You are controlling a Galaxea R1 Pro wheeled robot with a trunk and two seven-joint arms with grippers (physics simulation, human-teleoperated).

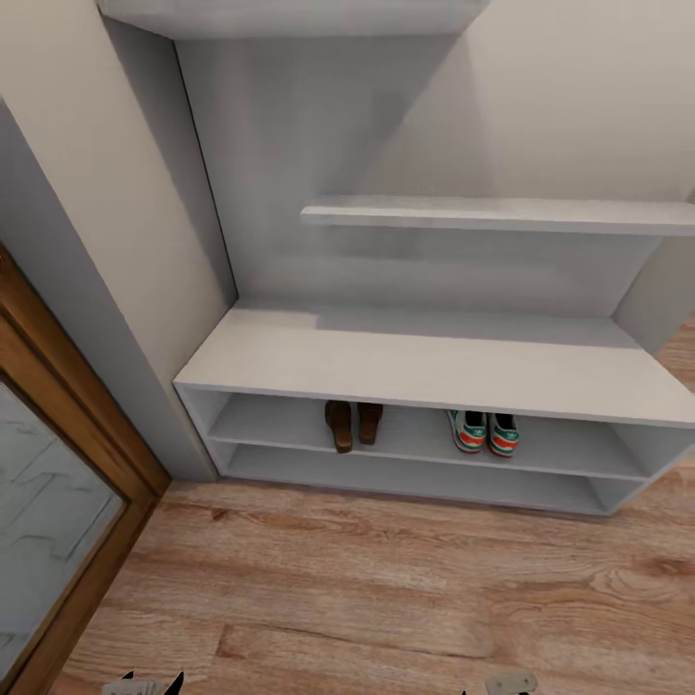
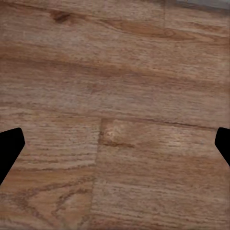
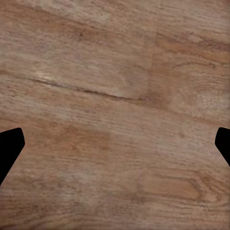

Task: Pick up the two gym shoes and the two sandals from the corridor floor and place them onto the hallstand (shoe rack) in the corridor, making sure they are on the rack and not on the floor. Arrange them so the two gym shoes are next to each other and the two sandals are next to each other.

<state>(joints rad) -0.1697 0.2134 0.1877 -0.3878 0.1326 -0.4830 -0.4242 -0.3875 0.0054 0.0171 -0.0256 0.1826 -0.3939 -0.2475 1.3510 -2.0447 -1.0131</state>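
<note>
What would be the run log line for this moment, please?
sandals: paired, upper shelf of hallstand | gym shoes: paired, same shelf | left gripper: open, empty | right gripper: open, empty

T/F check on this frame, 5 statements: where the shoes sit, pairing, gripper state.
1. Both sandals sit on the hallstand shelf. True.
2. The gym shoes lie on the corridor floor. False: they are on the same shelf level as the sandals.
3. The gym shoes are side by side. True.
4. The left gripper holds a sandal. False: its fingers are apart over bare floor.
5. The right gripper is open. True.
</note>
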